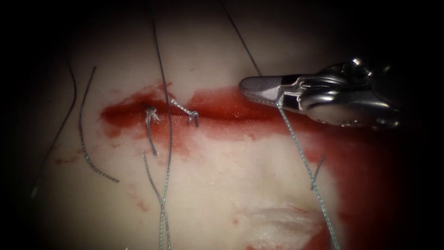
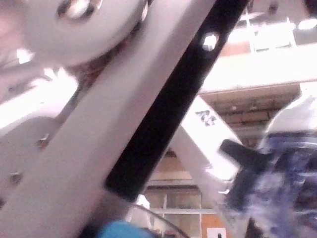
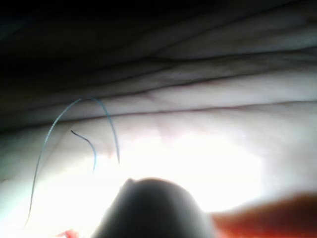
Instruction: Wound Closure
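Nearest the lens: pale tissue [image 1: 222, 185], soft and wet-looking, with red fluid [image 1: 365, 185] pooled off to the right. Climbing out of that near edge, a taut grey thread [image 1: 305, 162], straight up into the right gripper [image 1: 252, 87]. Gripper pressed together, pinching that thread just behind the tips, and hovering over the right stretch of the cut [image 1: 231, 111]. Same line apparently out the far side as a darker strand [image 1: 240, 37] heading up and away.

Beside the taut thread, a short cut end [image 1: 317, 173] lying loose. Over on the left, more cut ends [image 1: 92, 139] curled on the tissue, plus a long strand [image 1: 169, 139] crossing the cut from near to far.

Further back, toward the left end of the cut: two knotted stitches [image 1: 151, 115] [image 1: 185, 109] bridging it, tails dangling toward the near side.

No idea where the needle is, can't tell from here.

Handling-wise, just a guess: thread looks feather-light, limp, probably slick where wet with the fluid, and thin enough to fray or snap if crushed hard. Best grabbed on a clean dry stretch well clear of the knots. Tissue likely squishy and easy to tear at the cut's edges, so deserves gentle bites only.

From the right wrist camera: thin loops of thread [image 3: 54, 129] lying slack on folded tissue [image 3: 223, 124].
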`<state>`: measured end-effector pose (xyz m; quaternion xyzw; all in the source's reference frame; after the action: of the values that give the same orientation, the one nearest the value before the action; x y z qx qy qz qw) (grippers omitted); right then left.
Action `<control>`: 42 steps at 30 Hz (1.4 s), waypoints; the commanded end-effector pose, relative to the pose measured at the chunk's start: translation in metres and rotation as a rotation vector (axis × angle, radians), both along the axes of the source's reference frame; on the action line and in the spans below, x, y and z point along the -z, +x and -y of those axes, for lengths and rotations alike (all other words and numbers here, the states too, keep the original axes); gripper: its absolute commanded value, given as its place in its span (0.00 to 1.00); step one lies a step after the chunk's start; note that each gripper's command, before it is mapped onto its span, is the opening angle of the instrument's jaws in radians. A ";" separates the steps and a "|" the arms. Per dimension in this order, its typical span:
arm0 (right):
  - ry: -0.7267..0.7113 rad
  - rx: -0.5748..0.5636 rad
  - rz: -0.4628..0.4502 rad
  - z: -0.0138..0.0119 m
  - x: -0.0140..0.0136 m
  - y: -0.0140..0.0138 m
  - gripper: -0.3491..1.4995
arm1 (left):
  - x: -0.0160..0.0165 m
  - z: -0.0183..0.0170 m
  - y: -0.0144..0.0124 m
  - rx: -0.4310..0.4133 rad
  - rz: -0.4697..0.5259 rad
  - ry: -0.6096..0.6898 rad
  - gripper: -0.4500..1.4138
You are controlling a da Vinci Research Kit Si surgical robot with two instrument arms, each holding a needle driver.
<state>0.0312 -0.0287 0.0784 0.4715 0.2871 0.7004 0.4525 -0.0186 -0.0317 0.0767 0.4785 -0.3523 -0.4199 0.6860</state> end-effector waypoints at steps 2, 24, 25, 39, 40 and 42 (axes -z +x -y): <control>0.009 0.092 -0.041 0.0016 0.0010 0.0028 0.00 | -0.0010 -0.0031 0.0007 0.123 -0.034 -0.006 0.88; -0.086 0.485 -0.219 0.0106 0.0079 0.0078 0.00 | -0.0145 -0.0103 0.0073 0.651 0.062 -0.096 0.81; -0.088 0.477 -0.216 0.0104 0.0078 0.0077 0.00 | -0.0143 -0.0103 0.0074 0.654 0.075 -0.109 0.81; -0.117 0.318 -0.007 0.0029 0.0037 -0.0011 0.00 | -0.0117 -0.0092 0.0110 0.228 0.056 -0.181 0.98; -0.117 0.312 0.003 0.0028 0.0035 -0.0013 0.00 | -0.0117 -0.0094 0.0117 0.227 0.056 -0.188 0.95; -0.115 0.303 0.014 0.0026 0.0032 -0.0017 0.00 | -0.0119 -0.0102 0.0130 0.271 0.028 -0.131 0.90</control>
<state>0.0289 -0.0324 0.0751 0.4779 0.2463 0.6113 0.5807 -0.0040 -0.0220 0.0894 0.3842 -0.4443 -0.4917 0.6428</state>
